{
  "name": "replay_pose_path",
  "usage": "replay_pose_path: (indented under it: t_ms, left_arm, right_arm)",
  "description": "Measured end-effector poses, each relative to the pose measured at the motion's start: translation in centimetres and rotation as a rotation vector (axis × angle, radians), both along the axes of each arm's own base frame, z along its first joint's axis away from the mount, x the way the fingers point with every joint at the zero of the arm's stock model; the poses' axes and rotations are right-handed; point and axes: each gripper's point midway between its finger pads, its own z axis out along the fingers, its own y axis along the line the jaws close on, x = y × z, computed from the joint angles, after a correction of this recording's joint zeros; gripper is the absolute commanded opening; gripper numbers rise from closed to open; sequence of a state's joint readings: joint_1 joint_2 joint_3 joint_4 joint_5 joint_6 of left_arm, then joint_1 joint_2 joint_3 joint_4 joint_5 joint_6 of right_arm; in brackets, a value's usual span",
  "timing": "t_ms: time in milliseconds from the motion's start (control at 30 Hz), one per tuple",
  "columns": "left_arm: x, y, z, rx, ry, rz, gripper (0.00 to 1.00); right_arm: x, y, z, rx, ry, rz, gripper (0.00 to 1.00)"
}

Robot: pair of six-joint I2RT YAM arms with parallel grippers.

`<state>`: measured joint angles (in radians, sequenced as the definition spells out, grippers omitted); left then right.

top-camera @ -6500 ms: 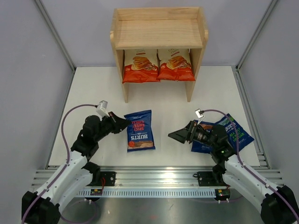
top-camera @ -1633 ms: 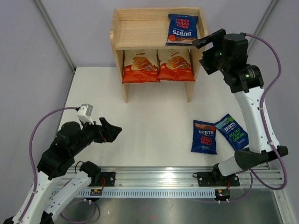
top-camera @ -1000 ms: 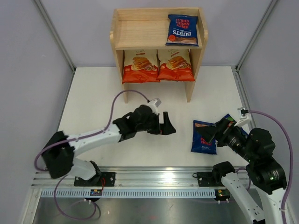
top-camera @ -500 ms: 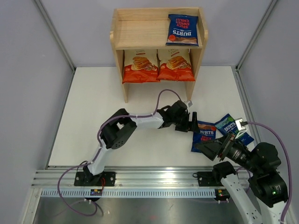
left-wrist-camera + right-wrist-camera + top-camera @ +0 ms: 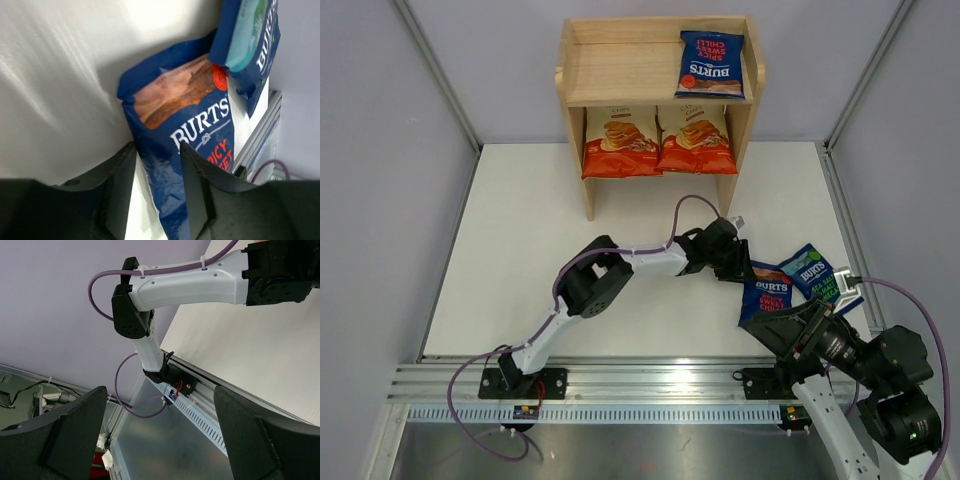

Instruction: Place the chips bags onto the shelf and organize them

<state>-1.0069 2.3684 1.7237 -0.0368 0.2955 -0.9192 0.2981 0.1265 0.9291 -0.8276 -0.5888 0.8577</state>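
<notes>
Glossy blue BURTS bag (image 5: 187,135) beside the green-lettered bag (image 5: 250,40): light, crinkly, slippery; left gripper (image 5: 157,192) straddles its edge, jaws not visibly clamped

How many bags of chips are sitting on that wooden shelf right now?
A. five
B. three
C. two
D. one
B: the shelf carries one blue BURTS bag on top and two orange-red bags side by side on the lower tier; the other two blue bags lie on the table.
</notes>
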Motion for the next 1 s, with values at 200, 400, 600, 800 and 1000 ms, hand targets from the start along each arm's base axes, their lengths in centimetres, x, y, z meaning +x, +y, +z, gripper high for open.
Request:
replay_pose_path:
  t_ms: [200, 400, 600, 800, 1000]
  left_arm:
    - [0.2, -0.1, -0.4, -0.002, 0.001, 0.031, 0.30]
    - [0.1, 0.0, -1.1, -0.003, -0.026, 0.059, 0.00]
    - [-1.6, 4.5, -1.1, 0.011, -0.093, 0.151, 0.00]
    - [-3.9, 13.6, 1.1, 0.020, -0.203, 0.286, 0.00]
    - [-4.7, 18.5, 8.8, -0.165, -0.395, 0.337, 0.00]
  right_arm:
    - [-0.6, -0.2, -0.4, 0.002, 0.004, 0.000, 0.95]
    - [-1.1, -0.3, -0.5, 0.006, -0.002, -0.002, 0.95]
    - [0.2, -0.5, -2.4, -0.011, 0.034, -0.037, 0.99]
    - [3.2, -0.4, -7.5, -0.057, 0.130, -0.100, 0.99]
    - [5.5, 0.0, -10.6, -0.095, 0.141, -0.107, 0.99]
